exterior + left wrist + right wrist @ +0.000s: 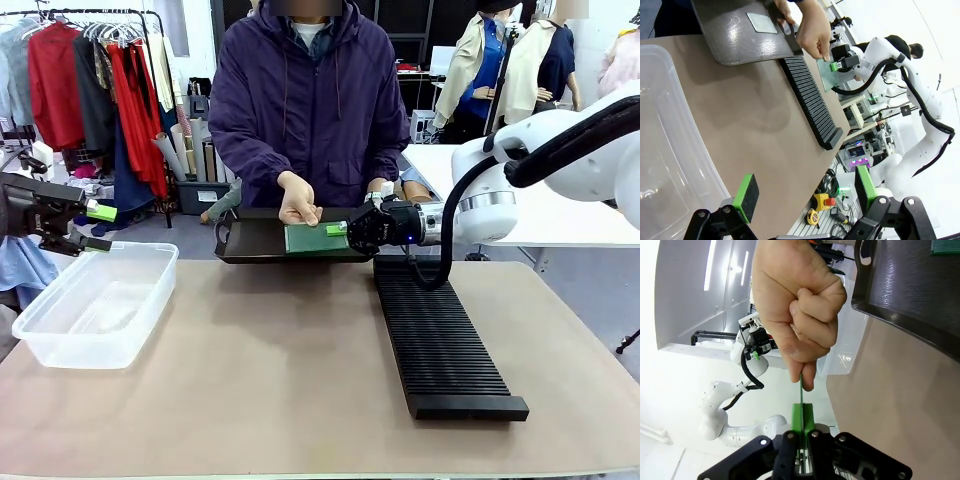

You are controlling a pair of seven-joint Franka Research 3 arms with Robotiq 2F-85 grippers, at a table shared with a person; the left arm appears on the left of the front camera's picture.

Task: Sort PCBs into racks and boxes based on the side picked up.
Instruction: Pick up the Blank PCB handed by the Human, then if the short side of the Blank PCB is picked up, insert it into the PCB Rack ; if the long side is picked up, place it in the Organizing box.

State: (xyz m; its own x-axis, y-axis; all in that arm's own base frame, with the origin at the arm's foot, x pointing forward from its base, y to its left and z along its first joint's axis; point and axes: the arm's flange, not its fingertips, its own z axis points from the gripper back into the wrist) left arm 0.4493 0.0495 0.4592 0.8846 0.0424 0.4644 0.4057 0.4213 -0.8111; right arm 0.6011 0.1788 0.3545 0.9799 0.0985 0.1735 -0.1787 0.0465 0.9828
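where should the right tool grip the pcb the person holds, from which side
Its free edge, away from the person's hand, coming from the robot's right. The PCB is thin, so the jaws clamp both faces; the right tool is shut there.

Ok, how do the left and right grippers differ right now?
The left gripper is open and empty; the right gripper is shut on a circuit board. The left gripper hangs by the clear box; the right gripper is by the dark tray, where a person's hand holds the same board. Both have green pads.
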